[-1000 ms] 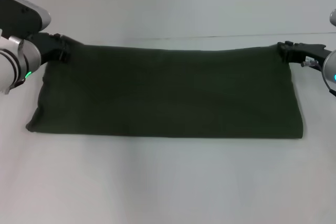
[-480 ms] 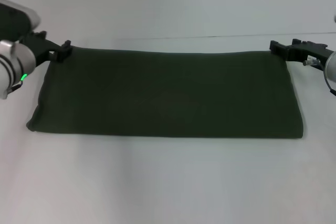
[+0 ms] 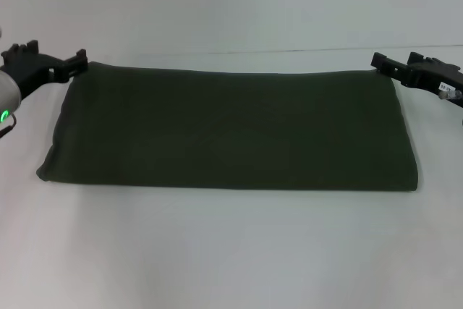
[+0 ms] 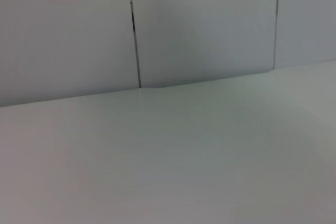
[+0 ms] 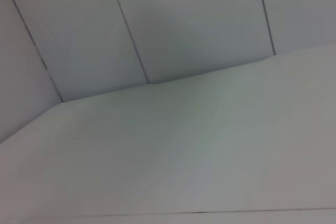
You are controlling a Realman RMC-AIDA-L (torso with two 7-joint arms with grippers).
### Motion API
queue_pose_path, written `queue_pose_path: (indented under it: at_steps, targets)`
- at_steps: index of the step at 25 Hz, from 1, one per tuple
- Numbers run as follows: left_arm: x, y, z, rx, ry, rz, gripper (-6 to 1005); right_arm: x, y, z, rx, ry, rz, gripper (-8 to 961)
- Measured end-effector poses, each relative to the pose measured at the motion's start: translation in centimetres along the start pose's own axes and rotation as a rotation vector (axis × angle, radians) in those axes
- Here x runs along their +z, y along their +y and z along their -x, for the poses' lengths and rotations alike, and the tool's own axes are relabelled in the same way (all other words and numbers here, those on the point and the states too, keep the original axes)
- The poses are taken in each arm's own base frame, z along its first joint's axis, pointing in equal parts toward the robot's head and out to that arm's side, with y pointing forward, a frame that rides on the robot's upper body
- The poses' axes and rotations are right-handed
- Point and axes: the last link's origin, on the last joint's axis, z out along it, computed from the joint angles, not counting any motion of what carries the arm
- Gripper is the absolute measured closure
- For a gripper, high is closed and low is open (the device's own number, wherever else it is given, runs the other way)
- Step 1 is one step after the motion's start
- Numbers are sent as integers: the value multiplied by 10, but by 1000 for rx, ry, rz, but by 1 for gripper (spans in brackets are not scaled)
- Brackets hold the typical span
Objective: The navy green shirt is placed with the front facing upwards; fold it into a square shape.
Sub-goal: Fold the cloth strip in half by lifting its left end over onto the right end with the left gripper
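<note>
The navy green shirt [image 3: 231, 132] lies flat on the white table [image 3: 231, 251] as a wide, folded rectangle, long side running left to right. My left gripper [image 3: 49, 56] hovers open just outside the shirt's far left corner, holding nothing. Open as well, my right gripper [image 3: 396, 60] sits at the far right corner, level with the far edge and holding no cloth. Neither wrist view shows the shirt or any fingers.
The table's far edge meets a pale panelled wall [image 4: 210, 24] behind the shirt. Both wrist views show only bare table surface [image 5: 210, 171] and wall panels with dark seams.
Both grippers have let go of the shirt's far corners and pulled outward, left one to the left, right one to the right. The far edge has settled flat.
</note>
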Motion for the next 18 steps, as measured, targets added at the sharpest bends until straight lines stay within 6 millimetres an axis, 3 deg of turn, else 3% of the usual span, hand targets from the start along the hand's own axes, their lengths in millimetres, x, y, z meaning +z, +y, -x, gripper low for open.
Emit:
queue_pose_path:
  at_steps: [5, 11, 18]
  targets:
    - [-18, -2, 11, -57, 33, 84, 69, -8, 6, -6, 4, -6, 61, 29]
    - [-57, -15, 8, -189, 94, 232, 81, -14, 12, -14, -24, -8, 119, 30]
    - [-86, -23, 19, -212, -61, 377, 96, -19, 39, -26, -146, 35, 294, 32]
